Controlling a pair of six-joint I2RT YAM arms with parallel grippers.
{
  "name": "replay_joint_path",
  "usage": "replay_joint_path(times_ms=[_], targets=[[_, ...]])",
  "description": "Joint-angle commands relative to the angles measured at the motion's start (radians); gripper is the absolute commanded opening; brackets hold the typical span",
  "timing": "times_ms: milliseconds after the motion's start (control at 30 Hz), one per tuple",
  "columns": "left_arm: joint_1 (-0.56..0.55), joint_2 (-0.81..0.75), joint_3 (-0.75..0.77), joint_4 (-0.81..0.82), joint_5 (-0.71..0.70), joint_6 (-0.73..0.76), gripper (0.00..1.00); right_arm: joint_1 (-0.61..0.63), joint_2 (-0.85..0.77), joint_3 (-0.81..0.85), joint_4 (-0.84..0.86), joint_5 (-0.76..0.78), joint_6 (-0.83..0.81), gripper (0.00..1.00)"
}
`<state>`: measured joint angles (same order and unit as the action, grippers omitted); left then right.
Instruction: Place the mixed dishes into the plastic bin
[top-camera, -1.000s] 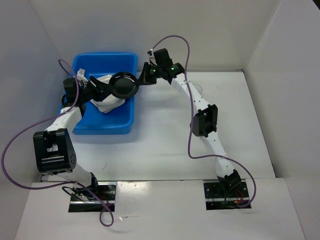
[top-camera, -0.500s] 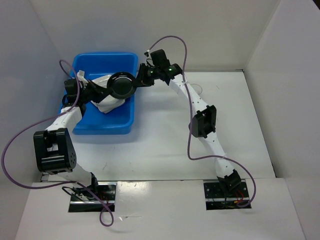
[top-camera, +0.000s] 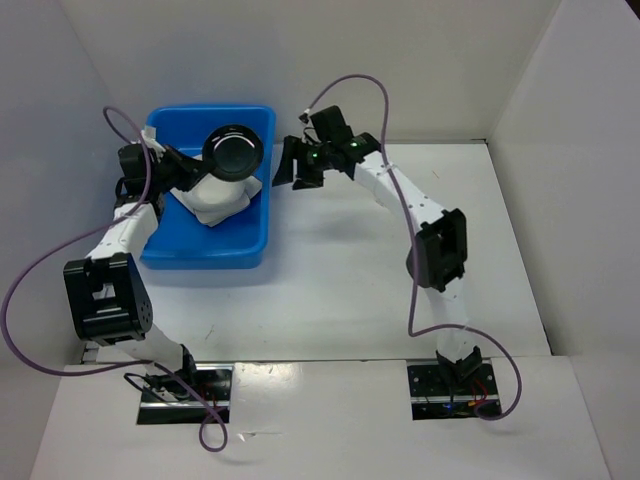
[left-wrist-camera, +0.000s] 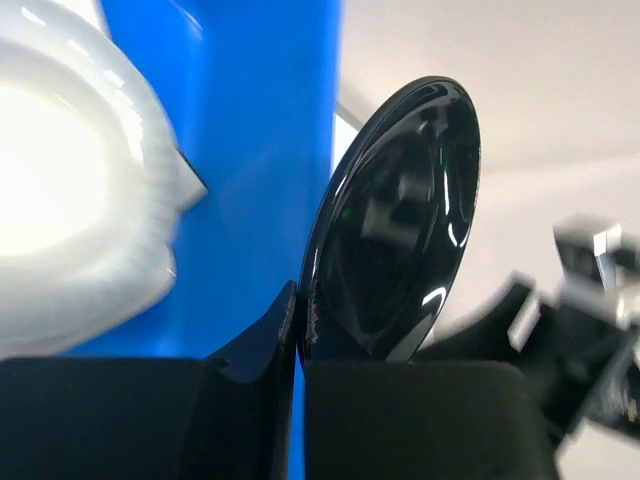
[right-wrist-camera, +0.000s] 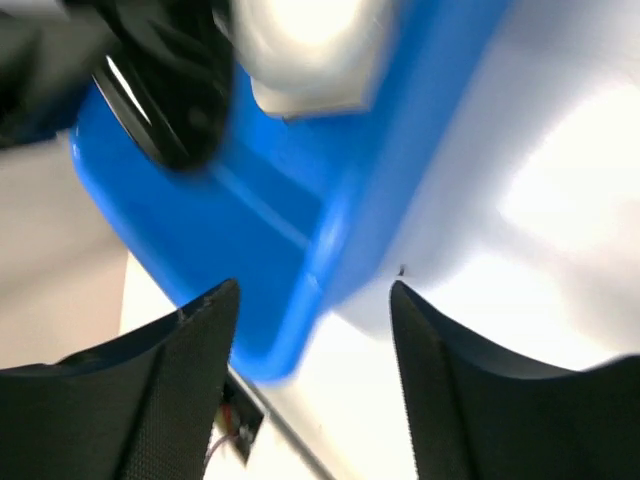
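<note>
Rim contact is all we have on the round black bowl (top-camera: 237, 153). Our left gripper (top-camera: 203, 166) is closed tight on its edge with only the thin wall between the jaws, so the bowl sticks out past the fingertips like a paddle, its round face turned up toward the overhead camera. The left wrist view shows the pinch plainly: the bowl rises from the gripper beside the blue wall of the plastic bin (left-wrist-camera: 260, 120). We judge that a rim pinch was chosen because it carries the bowl out over the bin (top-camera: 205, 250) and leaves nothing under it on the way down. The bowl hangs above the bin's right rear part, over the white dishes (top-camera: 215, 198) heaped inside, and as far as we can tell does not rest on them.

Our right gripper (top-camera: 296, 172) stands spread wide and holds nothing. It sits just outside the bin's right wall, above the surface (top-camera: 350, 280).

The bowl sits near the bin's right rim, so lowering it calls for keeping inside that edge. Bare blue floor shows along the back and the near left. To the right of the bin, the surface gives the right arm room to draw off.
</note>
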<state>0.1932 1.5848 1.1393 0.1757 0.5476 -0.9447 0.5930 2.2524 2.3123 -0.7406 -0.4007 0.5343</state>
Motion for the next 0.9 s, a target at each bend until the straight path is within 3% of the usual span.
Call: replay_joint_path(times_ms=[0, 133, 333, 867], targets=[[0.037, 0.023, 0.071, 0.03, -0.072, 0.027, 0.0, -0.083, -0.213, -0.213, 0.164, 0.022, 0.021, 0.69], [0.048, 0.047, 0.099, -0.022, -0.139, 0.09, 0.0, -0.182, -0.381, -0.466, 0.21, 0.022, 0.009, 0.75], [0.048, 0.101, 0.122, -0.071, -0.224, 0.152, 0.0, -0.318, -0.565, -0.668, 0.245, 0.089, -0.034, 0.79], [0.057, 0.228, 0.185, -0.191, -0.455, 0.256, 0.0, -0.458, -0.703, -0.833, 0.254, 0.155, -0.071, 0.79]])
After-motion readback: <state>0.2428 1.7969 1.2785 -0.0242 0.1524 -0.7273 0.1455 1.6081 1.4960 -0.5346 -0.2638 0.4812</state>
